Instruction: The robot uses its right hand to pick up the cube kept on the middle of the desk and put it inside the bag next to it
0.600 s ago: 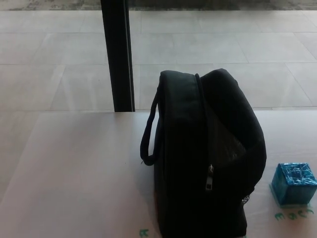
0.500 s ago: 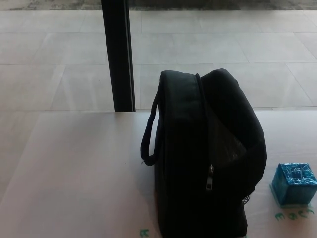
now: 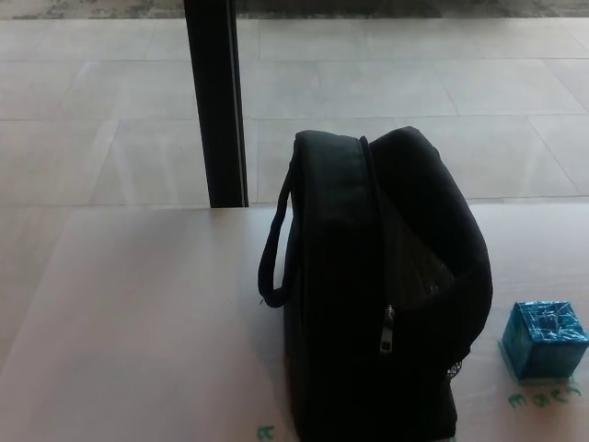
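Head camera looks down, near the bag (image 3: 382, 295).

Green lettering (image 3: 545, 398) is printed on the desk (image 3: 138, 322) just in front of the blue cube (image 3: 543, 339), upside down and too blurred to read. Another green mark (image 3: 267, 431) beside the black bag (image 3: 377, 295) is also illegible.

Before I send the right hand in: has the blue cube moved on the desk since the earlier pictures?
No. The small blue cube keeps its gap from the black fabric bag and sits above the same green lettering; only the camera shifted slightly.
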### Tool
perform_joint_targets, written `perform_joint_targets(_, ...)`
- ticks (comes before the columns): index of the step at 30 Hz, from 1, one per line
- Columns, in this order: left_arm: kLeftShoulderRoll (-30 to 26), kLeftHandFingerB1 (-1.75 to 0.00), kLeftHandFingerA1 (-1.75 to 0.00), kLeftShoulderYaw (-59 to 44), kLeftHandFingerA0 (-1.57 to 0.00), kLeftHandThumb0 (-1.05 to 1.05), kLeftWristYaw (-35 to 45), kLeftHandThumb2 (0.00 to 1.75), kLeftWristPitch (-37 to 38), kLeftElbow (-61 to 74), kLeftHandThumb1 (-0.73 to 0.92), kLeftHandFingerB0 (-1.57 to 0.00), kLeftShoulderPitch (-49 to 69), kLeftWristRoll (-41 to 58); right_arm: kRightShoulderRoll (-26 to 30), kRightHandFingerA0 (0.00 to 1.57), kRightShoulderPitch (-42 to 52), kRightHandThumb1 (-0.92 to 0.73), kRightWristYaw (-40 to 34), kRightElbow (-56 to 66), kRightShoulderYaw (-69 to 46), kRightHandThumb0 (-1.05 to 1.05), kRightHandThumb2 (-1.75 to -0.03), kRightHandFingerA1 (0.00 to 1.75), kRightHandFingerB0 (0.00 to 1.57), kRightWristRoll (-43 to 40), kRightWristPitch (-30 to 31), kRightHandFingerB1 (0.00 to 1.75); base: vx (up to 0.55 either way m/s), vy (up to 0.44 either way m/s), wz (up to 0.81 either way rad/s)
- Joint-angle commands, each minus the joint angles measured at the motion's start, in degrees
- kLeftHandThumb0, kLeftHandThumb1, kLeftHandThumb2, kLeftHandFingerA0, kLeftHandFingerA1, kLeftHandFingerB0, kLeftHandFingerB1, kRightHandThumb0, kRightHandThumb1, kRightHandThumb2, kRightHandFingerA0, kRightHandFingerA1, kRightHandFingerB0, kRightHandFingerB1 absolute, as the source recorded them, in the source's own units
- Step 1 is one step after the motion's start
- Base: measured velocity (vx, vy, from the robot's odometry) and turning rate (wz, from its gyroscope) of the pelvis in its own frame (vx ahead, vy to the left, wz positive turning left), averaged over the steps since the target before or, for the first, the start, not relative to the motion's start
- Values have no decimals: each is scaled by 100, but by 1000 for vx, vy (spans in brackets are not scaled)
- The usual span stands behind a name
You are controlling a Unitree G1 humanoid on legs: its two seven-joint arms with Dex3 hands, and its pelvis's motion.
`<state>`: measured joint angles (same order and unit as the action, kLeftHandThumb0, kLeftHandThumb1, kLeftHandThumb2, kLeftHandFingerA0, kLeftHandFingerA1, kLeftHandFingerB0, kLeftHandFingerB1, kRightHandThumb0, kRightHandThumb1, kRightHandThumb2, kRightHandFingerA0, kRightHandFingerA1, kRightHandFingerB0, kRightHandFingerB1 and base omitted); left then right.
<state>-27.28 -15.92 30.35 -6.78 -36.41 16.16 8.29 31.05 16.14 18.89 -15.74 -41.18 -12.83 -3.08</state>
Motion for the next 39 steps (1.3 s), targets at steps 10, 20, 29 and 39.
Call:
perform_joint_targets(10, -65, -50, -52, -108, -3, -39, 298, 110, 88, -108, 53, 0, 55, 188, 311, 4, -1734, -64, 106, 2277, 1630, -95, -104, 44, 10, -157, 1150, 12, 0, 0, 0)
perform_joint_targets(20, -17, -50, -52, -164, -3, -39, 266, 109, -74, -116, 52, 0, -19, 286, 217, 4, -2123, -62, 307, 2011, 3626, -92, -105, 43, 11, 705, 1012, 14, 0, 0, 0)
perform_joint_targets(29, -32, -45, -54, -151, -17, -71, 267, 88, -178, 24, 66, -10, 26, 310, 345, 7, -2999, -79, 396, 1113, 4716, -93, -64, 45, 1, 1597, 690, 30, 0, 0, 0)
perform_joint_targets(39, -90, -50, -52, -100, -3, -39, 319, 110, 70, -117, 53, 0, 150, 210, 596, 0, -4724, -66, 29, -136, 5281, -101, -105, 7, 11, 2627, 583, 11, 0, 0, 0)
